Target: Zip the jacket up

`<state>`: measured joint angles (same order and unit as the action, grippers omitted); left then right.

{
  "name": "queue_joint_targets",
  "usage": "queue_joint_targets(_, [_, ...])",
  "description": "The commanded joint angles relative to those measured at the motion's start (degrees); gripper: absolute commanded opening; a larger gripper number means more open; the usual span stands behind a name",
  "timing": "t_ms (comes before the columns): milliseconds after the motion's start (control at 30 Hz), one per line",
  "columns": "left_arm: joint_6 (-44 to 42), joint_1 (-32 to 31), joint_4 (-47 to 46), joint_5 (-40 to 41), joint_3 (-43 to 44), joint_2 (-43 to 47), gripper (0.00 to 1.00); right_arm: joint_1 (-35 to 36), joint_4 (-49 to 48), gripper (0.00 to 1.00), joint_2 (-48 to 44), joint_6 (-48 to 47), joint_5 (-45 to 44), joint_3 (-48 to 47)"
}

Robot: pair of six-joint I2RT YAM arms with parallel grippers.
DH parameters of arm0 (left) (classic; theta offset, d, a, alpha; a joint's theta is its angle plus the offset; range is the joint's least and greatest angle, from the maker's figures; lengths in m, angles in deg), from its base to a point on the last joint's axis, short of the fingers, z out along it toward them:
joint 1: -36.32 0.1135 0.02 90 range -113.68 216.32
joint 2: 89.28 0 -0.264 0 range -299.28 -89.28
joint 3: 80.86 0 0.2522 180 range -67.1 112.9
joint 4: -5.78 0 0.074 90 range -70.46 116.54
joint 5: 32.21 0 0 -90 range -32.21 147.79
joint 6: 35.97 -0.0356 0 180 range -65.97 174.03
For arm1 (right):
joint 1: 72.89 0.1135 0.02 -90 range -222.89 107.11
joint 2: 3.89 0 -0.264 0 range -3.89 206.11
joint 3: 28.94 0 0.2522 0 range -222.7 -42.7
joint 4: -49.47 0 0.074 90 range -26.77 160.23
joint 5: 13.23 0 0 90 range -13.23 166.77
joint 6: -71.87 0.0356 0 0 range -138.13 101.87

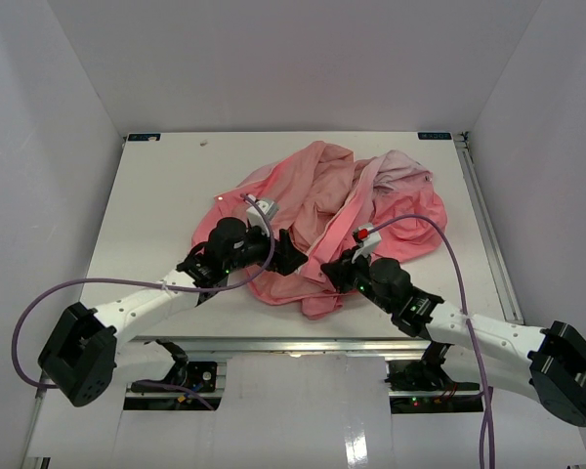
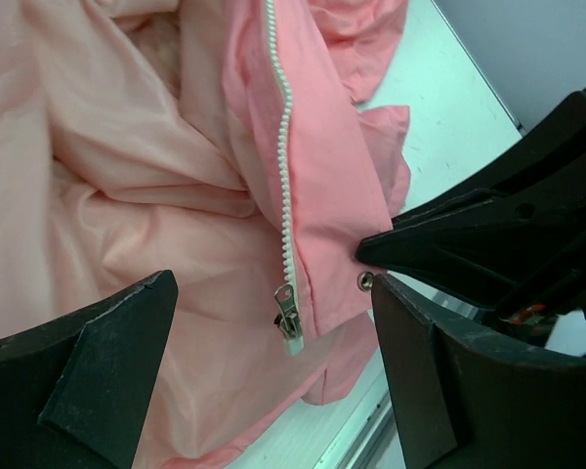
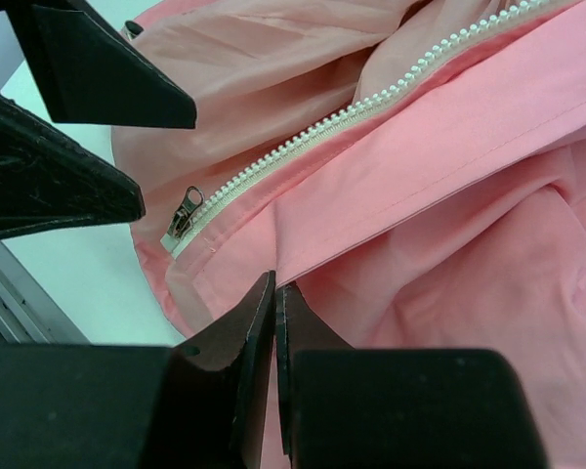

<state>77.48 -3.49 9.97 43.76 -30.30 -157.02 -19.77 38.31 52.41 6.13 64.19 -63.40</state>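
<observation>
The salmon-pink jacket (image 1: 313, 195) lies crumpled mid-table. Its white zipper teeth (image 2: 281, 147) run down to a small metal slider (image 2: 288, 313) at the hem. My left gripper (image 2: 272, 293) is open, its two fingers standing either side of the slider without touching it. My right gripper (image 3: 274, 283) is shut on the jacket's pink front edge, just beside the zipper tape (image 3: 303, 137) and the slider (image 3: 184, 213). In the left wrist view the right gripper's fingers (image 2: 439, 234) pinch the fabric next to a snap stud (image 2: 364, 281). From above, both grippers (image 1: 291, 252) (image 1: 334, 272) meet at the jacket's near hem.
The white table (image 1: 156, 195) shows bare on the left and at the back. Its metal front rail (image 2: 371, 430) lies just below the hem. White walls close in three sides. Purple cables (image 1: 449, 244) loop off both arms.
</observation>
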Motion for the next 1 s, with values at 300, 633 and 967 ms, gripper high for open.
queue_joint_targets(300, [-2.2,0.4,-2.9,-16.8,5.9,-9.0,0.76,-0.8,-2.3,0.08,-4.6,-1.3,1.0,3.9])
queue_joint_targets(633, [-2.6,1.2,1.7,-15.2,11.7,-12.1,0.58,-1.0,-2.3,0.08,-5.7,-1.1,0.1,5.6])
queue_joint_targets(967, [1.3,1.2,4.5,-19.9,10.1,-9.8,0.4,-1.1,-2.4,0.08,-5.4,-1.0,-0.4,5.3])
